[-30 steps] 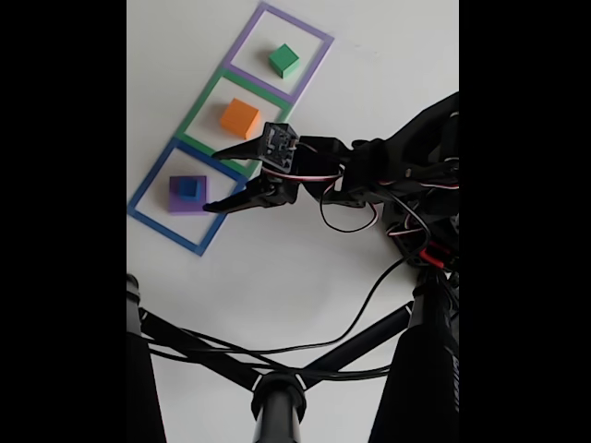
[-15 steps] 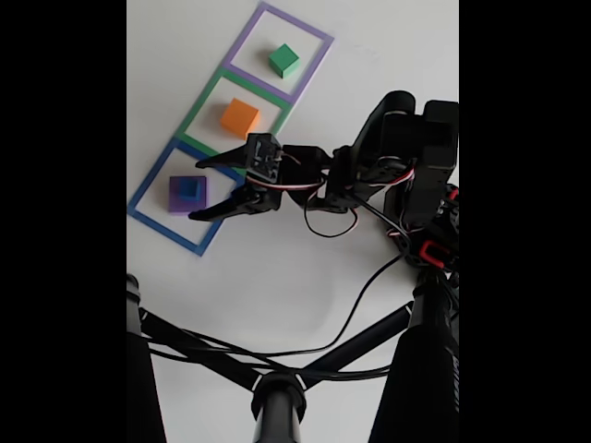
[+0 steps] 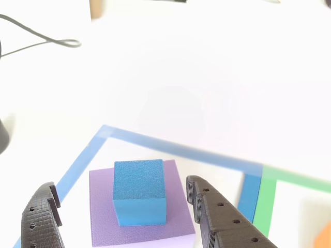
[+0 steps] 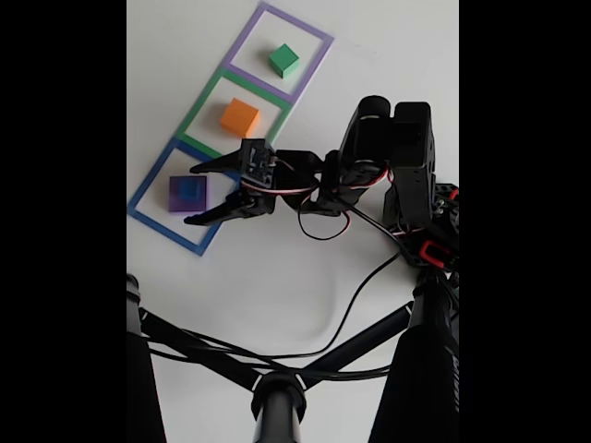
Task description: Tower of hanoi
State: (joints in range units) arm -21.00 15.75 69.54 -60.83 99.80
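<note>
The white table is carrying everything, and a black stand with its cables is crossing the bottom of the fixed view. The black arm is reaching in from the right of that view toward a diagonal strip of three flat square outlines. The blue outline is lying at the lower left, the green outline is sitting in the middle, and the purple outline is lying at the upper right.

The gripper is hovering over the right part of the blue outline with its jaws spread wide apart, gripping nothing. In the other view its two dark fingers are flanking the stack at the bottom of the picture (one on each side, and whether either is touching the foam I cannot tell).

The purple slab is lying flat inside the blue outline, and the blue cube is sitting on top of it, roughly centred. The orange block is resting alone inside the green outline, well apart from the stack. A green cube is sitting inside the purple outline.
</note>
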